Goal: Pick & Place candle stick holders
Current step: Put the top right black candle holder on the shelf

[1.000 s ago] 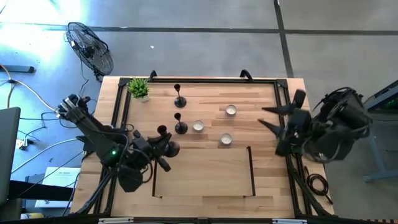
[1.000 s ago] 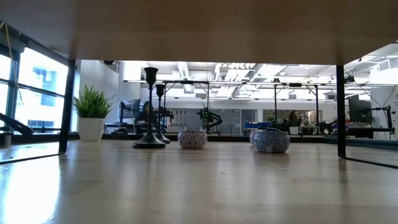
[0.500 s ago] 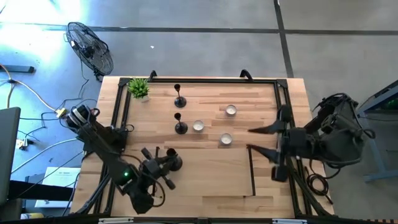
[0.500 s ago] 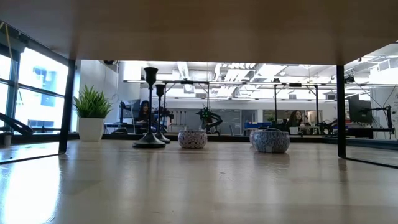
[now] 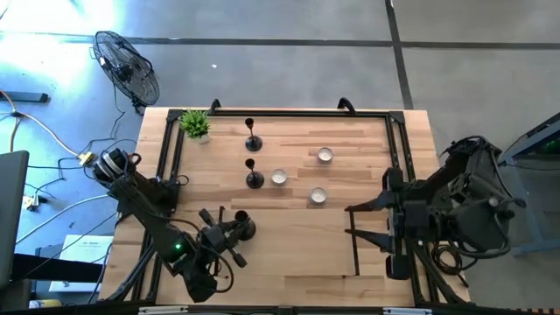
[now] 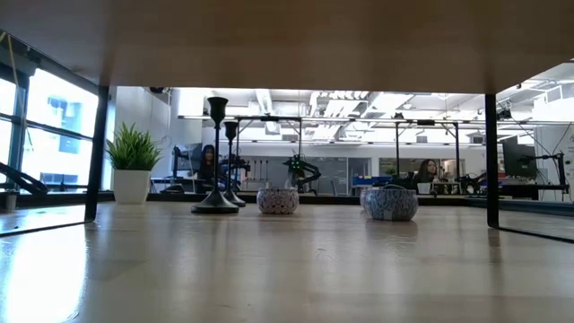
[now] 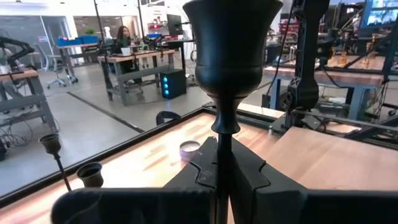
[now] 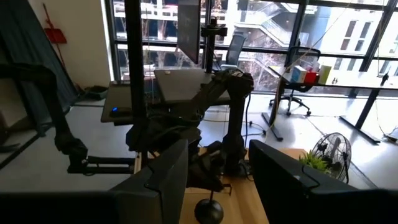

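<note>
One candle stick holder point(image 7: 229, 68) is clamped by its thin stem between the fingers point(image 7: 245, 171) of the left gripper point(image 5: 234, 229), the fingers pressed together on the stem and the cup top rising straight ahead of them in the left wrist view. In the high view its round base shows as a dark disc at the tip of that gripper, over the near left part of the table point(image 5: 289, 245).

The other two candle stick holders stand upright well beyond that gripper, toward the far edge: the nearer one point(image 5: 253, 174) just beside a small white tealight cup point(image 5: 279, 177), the farther one point(image 5: 253, 137) behind it. In the low view they line up almost one behind the other point(image 6: 216, 157). Two more tealight cups sit to the right of these, one point(image 5: 325, 155) farther back and one point(image 5: 317, 195) closer. A small green potted plant point(image 5: 195, 123) is at the far left corner, well apart from the left gripper.

The right gripper point(image 5: 354, 220) hangs at the table's right side, its two fingers point(image 8: 163, 177) standing apart with nothing between them, pointing across toward the left arm.
</note>
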Robot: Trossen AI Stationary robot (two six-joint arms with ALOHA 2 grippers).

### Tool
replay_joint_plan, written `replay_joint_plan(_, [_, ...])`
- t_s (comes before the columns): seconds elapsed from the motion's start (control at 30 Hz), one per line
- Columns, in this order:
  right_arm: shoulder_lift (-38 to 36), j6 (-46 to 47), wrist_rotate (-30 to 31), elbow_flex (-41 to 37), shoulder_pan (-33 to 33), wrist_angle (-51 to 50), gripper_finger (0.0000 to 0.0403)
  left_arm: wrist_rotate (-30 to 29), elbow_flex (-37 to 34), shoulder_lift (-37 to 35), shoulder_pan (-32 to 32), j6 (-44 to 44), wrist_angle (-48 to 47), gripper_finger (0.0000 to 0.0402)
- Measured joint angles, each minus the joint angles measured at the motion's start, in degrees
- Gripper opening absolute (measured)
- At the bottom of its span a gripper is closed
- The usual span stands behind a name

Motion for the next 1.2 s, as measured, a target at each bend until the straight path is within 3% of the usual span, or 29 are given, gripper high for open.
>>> replay_joint_plan(0.5, [0.4,-0.1,0.1,0.0,0.0,0.2,0.0165,2.4,0.0,0.0,0.0,-11.0,-10.2,0.0018])
replay_joint_plan(1.2, [0.4,0.3,0.0,0.0,0.0,0.4,0.0165,3.4,0.0,0.0,0.0,-10.5,-10.6,0.0034])
